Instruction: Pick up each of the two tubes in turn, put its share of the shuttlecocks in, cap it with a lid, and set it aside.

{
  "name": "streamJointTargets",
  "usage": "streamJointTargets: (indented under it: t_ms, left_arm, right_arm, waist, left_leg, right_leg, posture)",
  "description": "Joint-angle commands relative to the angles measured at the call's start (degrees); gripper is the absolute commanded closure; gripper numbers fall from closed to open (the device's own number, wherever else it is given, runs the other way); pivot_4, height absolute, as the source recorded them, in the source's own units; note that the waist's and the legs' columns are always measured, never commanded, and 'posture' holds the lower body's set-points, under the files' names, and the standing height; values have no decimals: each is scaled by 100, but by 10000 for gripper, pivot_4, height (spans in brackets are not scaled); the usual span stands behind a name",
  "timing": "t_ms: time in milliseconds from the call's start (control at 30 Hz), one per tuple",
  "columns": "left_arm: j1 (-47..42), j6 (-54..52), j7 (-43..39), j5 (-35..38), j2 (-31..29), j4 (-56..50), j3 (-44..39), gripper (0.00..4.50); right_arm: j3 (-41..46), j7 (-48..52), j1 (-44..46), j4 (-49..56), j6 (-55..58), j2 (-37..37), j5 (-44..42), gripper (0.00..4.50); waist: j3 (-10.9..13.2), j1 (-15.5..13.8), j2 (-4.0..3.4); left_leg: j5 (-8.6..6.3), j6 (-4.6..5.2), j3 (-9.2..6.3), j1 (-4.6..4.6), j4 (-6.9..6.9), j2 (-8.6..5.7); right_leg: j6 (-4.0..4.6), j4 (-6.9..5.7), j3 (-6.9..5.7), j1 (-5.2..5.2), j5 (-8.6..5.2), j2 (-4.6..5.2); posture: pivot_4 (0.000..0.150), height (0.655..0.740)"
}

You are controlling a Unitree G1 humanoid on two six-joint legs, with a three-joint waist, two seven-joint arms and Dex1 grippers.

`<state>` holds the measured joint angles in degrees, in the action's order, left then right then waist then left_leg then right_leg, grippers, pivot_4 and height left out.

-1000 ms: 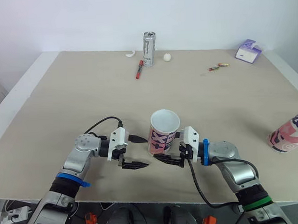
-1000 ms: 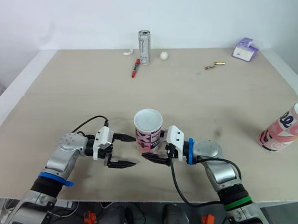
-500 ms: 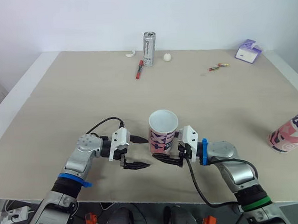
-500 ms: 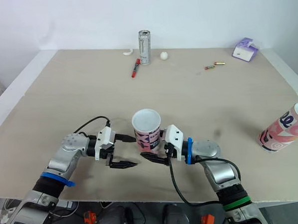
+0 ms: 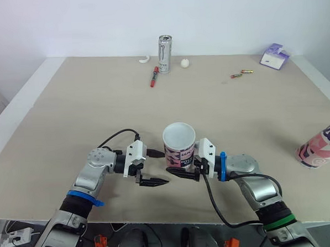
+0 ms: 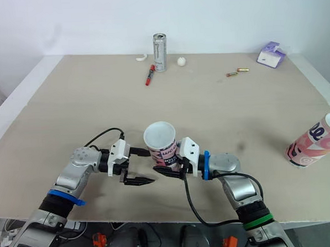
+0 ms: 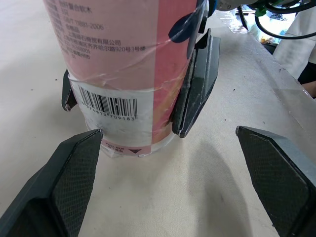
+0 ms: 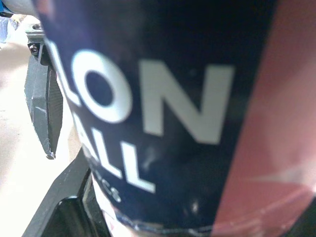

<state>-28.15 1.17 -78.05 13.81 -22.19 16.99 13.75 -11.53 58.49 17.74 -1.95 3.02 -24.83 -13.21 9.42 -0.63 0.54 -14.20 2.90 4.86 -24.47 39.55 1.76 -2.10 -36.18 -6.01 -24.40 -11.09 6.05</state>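
A pink and white tube point(image 5: 180, 150) with a white lid stands near the table's front edge, leaning slightly. My right gripper point(image 5: 185, 169) is shut on its base from the right. In the left wrist view its black fingers point(image 7: 197, 84) flank the tube point(image 7: 123, 54) level with the barcode. My left gripper point(image 5: 157, 168) is open, just left of the tube and apart from it. A second pink tube point(image 5: 321, 146) stands upright at the table's right edge. The right wrist view has the tube's dark printed wall point(image 8: 163, 108) pressed close.
At the back of the table stand a silver can point(image 5: 165, 53), a red marker point(image 5: 153, 77), a white ball point(image 5: 185, 62) and a small white curved piece point(image 5: 144, 60). Two small cylinders point(image 5: 241, 73) and a purple box point(image 5: 275, 56) lie at the back right.
My left gripper has crept right, closer to the tube. The right gripper and the tube have shifted slightly left, and the tube leans a little more.
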Motion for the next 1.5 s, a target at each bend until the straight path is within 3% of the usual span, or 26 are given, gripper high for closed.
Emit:
streamJointTargets:
  t_ms: [33, 200, 367, 567, 733, 967, 1500]
  left_arm:
    - [-46, -4, -49, 56, -74, -211, -11, 0]
    - [-32, -61, -44, 130, -134, -326, -50, 0]
    - [-40, -274, 13, 283, -122, -517, -123, 0]
    - [-7, -576, 91, 442, -84, -807, -89, 0]
    - [-22, -628, 118, 452, -45, -826, -77, 0]
    - [-81, -715, 206, 500, 72, -832, -130, 0]
    - [-46, -606, 429, 692, 283, -841, -310, 0]
  right_arm:
    - [137, -25, 31, 101, -104, -67, -36, 11442]
    - [445, -268, -227, 330, 45, -108, -231, 11442]
    - [1367, -1146, -595, 634, 393, 3, -684, 11442]
    - [3172, -3328, -804, 252, 520, 240, -720, 11442]
    - [3884, -4383, -853, -128, 356, 370, -610, 11442]
    - [3908, -4680, -787, -521, 228, 368, -446, 11442]
    - [3792, -4563, -713, -793, 280, 253, -481, 11442]
  waist:
    - [0, 0, 0]
    - [0, -3, 0]
    - [0, -5, 0]
    - [-1, -2, -1]
    - [-2, 7, -3]
    - [0, 32, -24]
    - [0, 29, -28]
  left_leg:
    - [0, 0, 0, 0, 0, 0]
    - [1, -1, -1, 0, 0, 0]
    - [3, -5, 1, -2, 0, -2]
    - [6, -9, 3, 1, 0, -2]
    - [6, -10, 12, 3, -4, -4]
    - [6, -5, 21, 23, -11, 7]
    - [6, -3, 27, 23, -11, -1]
  right_leg:
    - [0, 0, 0, 0, 0, 0]
    - [0, 0, 0, 0, 0, 0]
    - [-2, 0, 7, 1, 1, 2]
    - [-4, 0, 13, 0, 4, 1]
    - [-5, 0, 26, -2, 3, -1]
    - [7, -1, 97, -3, 5, -68]
    - [1, -1, 152, -2, 3, -77]
  posture:
    - [1500, 7400]
    - [1500, 7400]
    - [1500, 7400]
    - [1500, 7400]
    - [1500, 7400]
    - [1500, 7400]
    - [1500, 7400]
